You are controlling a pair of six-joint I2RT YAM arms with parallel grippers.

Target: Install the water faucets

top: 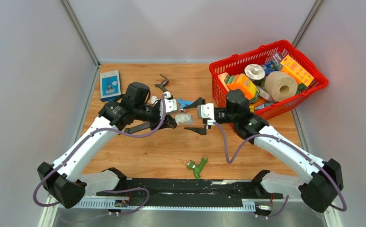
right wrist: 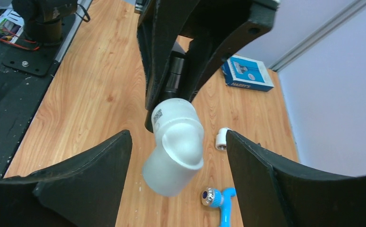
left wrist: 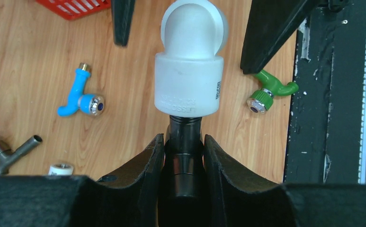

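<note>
My left gripper (left wrist: pixel 184 142) is shut on a black tubular piece (left wrist: pixel 184 130) that has a white elbow fitting (left wrist: pixel 189 71) on its end, held above the table. The fitting also shows in the top view (top: pixel 184 118). My right gripper (right wrist: pixel 178 137) is open, with one finger on each side of the white fitting (right wrist: pixel 176 151) and not touching it. The blue-handled faucet (left wrist: pixel 79 94) lies on the table, also in the right wrist view (right wrist: pixel 218 198). The green faucet (top: pixel 196 166) lies near the front edge. The dark-grey metal faucet (top: pixel 162 84) lies at the back.
A red basket (top: pixel 266 49) full of items stands at the back right. A blue box (top: pixel 110 84) lies at the back left. A loose white elbow fitting (right wrist: pixel 222 138) lies near the blue faucet. A black rail (top: pixel 195 187) runs along the front edge.
</note>
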